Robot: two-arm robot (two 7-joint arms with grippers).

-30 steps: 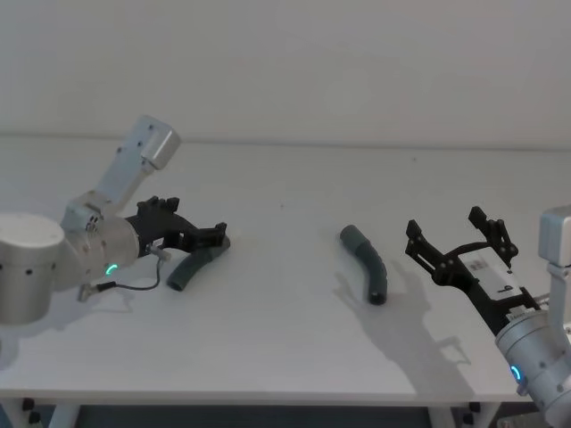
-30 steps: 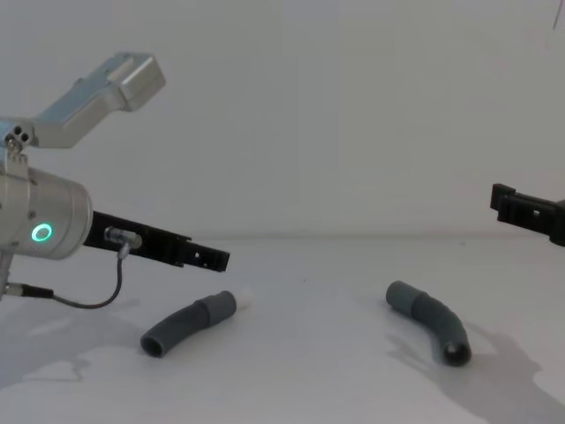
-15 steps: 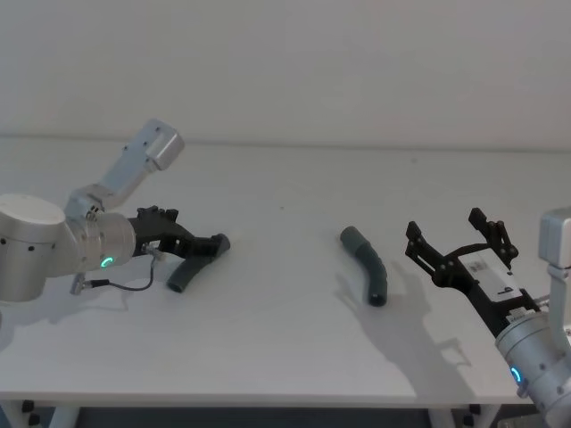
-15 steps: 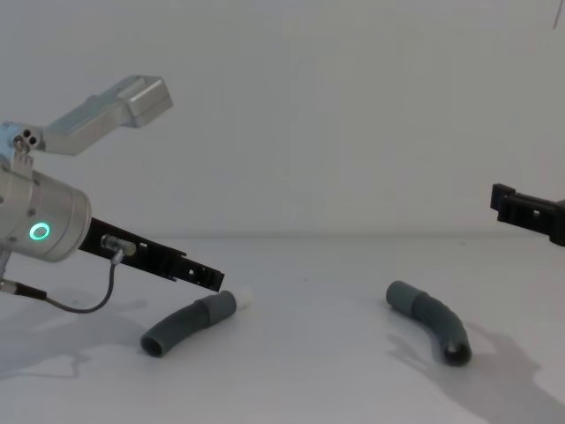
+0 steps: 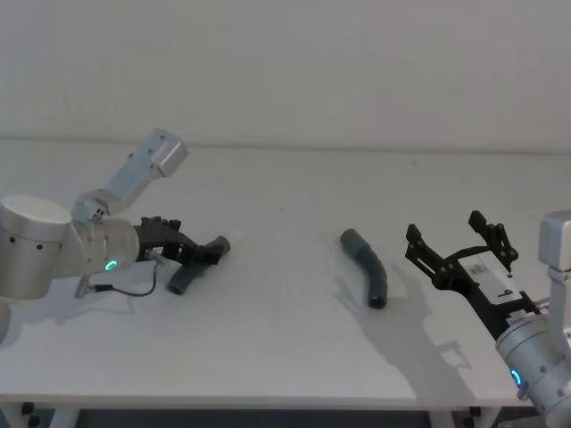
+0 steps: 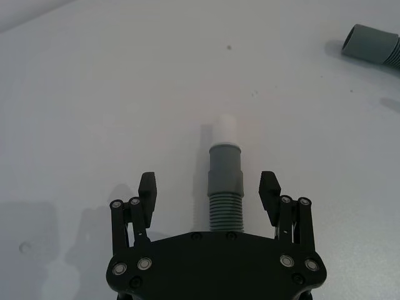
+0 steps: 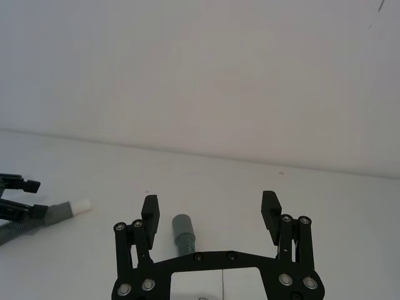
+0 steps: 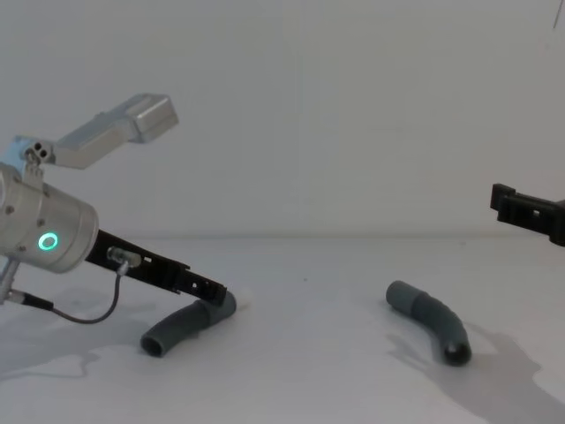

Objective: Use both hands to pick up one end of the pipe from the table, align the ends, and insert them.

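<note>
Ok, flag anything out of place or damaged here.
Nothing stands out. The white-tipped piece and the grey piece lie whole on the table, apart. The left gripper, open, straddles the first; the right gripper hangs open.

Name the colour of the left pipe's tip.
The tip is white; the left wrist view shows it best.

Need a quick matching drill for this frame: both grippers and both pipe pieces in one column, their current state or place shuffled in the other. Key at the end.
Column A
1. left gripper
2. right gripper
3. white-tipped piece
4. all-grey piece

Column B
a. lies alone on the table, nothing touching it
b. open, low at the table, one finger on each side of a pipe piece
c. open, nothing between its fingers, apart from the nearest pipe piece
d. lies between open fingers, its tip pointing out past them

Pairs: 1-b, 2-c, 3-d, 4-a
</note>
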